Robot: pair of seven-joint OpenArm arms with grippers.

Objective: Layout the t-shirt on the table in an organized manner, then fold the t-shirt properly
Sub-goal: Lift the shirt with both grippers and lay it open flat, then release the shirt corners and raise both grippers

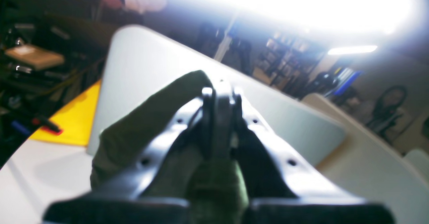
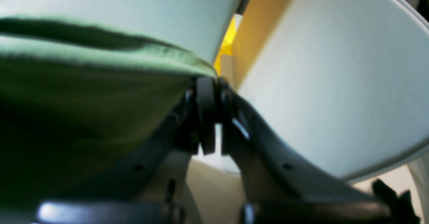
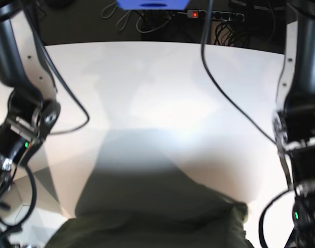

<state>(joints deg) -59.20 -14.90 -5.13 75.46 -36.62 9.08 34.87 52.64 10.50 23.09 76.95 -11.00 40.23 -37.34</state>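
Observation:
The olive-green t-shirt (image 3: 147, 227) hangs close to the base camera and fills the bottom of that view above the white table (image 3: 162, 88). In the left wrist view my left gripper (image 1: 219, 91) is shut, with the t-shirt (image 1: 140, 130) bunched around and between its fingers, above the table (image 1: 150, 59). In the right wrist view my right gripper (image 2: 209, 81) is shut on a hemmed edge of the t-shirt (image 2: 83, 83), which stretches taut to the left over the table (image 2: 318, 83). Both gripper tips fall outside the base view.
A black cable (image 3: 224, 98) hangs in front of the table's right half. A power strip (image 3: 214, 15) and wires lie beyond the far edge. A yellow surface (image 1: 77, 116) adjoins the table. Both arm bodies (image 3: 23, 119) flank the table's sides.

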